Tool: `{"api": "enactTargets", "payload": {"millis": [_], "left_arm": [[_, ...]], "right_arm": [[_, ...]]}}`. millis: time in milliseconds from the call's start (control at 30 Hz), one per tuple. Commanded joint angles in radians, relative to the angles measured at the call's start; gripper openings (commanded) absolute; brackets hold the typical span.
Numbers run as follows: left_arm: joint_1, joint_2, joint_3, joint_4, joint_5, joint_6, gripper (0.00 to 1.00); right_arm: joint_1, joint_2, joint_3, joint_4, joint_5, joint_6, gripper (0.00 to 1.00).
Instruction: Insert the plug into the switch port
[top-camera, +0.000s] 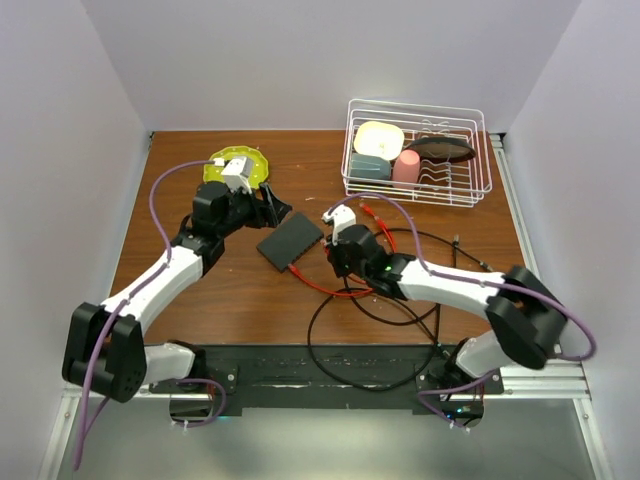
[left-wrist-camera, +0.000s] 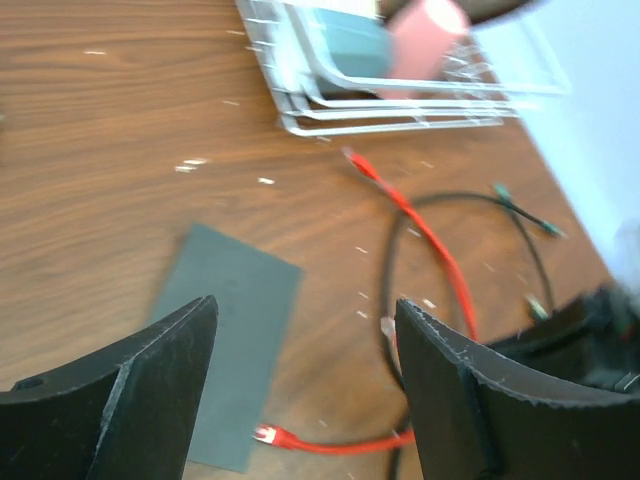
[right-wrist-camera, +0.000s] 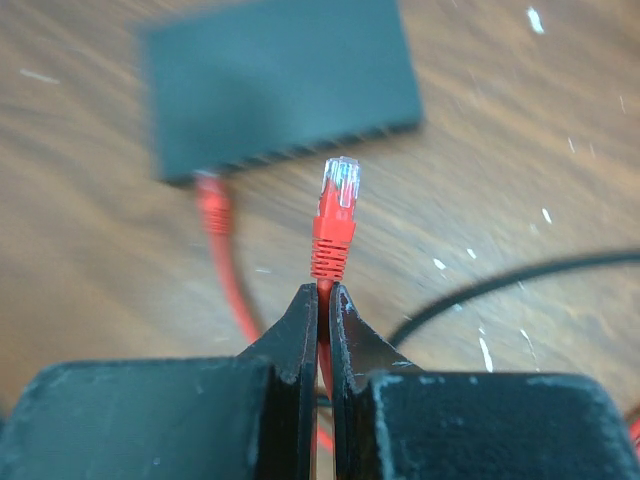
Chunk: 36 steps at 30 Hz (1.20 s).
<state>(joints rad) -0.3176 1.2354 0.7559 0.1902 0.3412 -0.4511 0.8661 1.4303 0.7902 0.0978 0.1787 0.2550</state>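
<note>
counter (right-wrist-camera: 520, 120): brown wood grain, smooth, semi-matt, flecked with pale scuffs.
switch box (right-wrist-camera: 280, 75): matt black casing, probably plastic; view blurred.
plug (right-wrist-camera: 338, 190): clear glossy plastic tip, red ribbed boot.
right claw (right-wrist-camera: 323, 305): matt black, grainy-surfaced plastic.
dish rack (left-wrist-camera: 390, 122): white coated wire, glossy.
red cable (left-wrist-camera: 440, 250): smooth sheath.

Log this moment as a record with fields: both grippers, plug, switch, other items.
left gripper: open, empty, beside the switch
right gripper: shut on red cable just behind the plug
plug: aimed at the port row, not inserted
switch: flat on table, a red connector at one end port
other items: dish rack, black cable, yellow-green plate
</note>
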Motion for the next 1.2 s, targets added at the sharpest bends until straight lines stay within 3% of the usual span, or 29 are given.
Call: {"api": "enactTargets", "payload": {"millis": [0, 167, 333, 567, 833, 1067, 1167], "left_arm": [[-0.005, 0.078, 0.063, -0.127, -0.240, -0.001, 0.77], [-0.005, 0.150, 0.092, -0.181, -0.306, -0.006, 0.80], [-0.005, 0.191, 0.074, -0.206, -0.330, 0.000, 0.82], [-0.005, 0.248, 0.078, -0.146, -0.321, 0.029, 0.85], [-0.005, 0.328, 0.086, -0.055, -0.219, 0.015, 0.87], [-0.005, 0.397, 0.065, 0.003, -0.249, 0.018, 0.87], [-0.005, 0.440, 0.085, 0.003, -0.196, 0.031, 0.87]], "right_arm": [[0.042, 0.087, 0.101, -0.090, 0.243, 0.059, 0.00], [0.036, 0.162, 0.139, -0.064, 0.366, 0.072, 0.00], [-0.004, 0.310, 0.291, -0.058, 0.384, 0.052, 0.00], [-0.099, 0.501, 0.415, -0.020, 0.303, 0.078, 0.00], [-0.119, 0.579, 0.477, -0.004, 0.204, 0.033, 0.00], [-0.122, 0.591, 0.463, 0.028, 0.082, 0.029, 0.00], [-0.121, 0.587, 0.445, 0.039, 0.041, 0.029, 0.00]]}}
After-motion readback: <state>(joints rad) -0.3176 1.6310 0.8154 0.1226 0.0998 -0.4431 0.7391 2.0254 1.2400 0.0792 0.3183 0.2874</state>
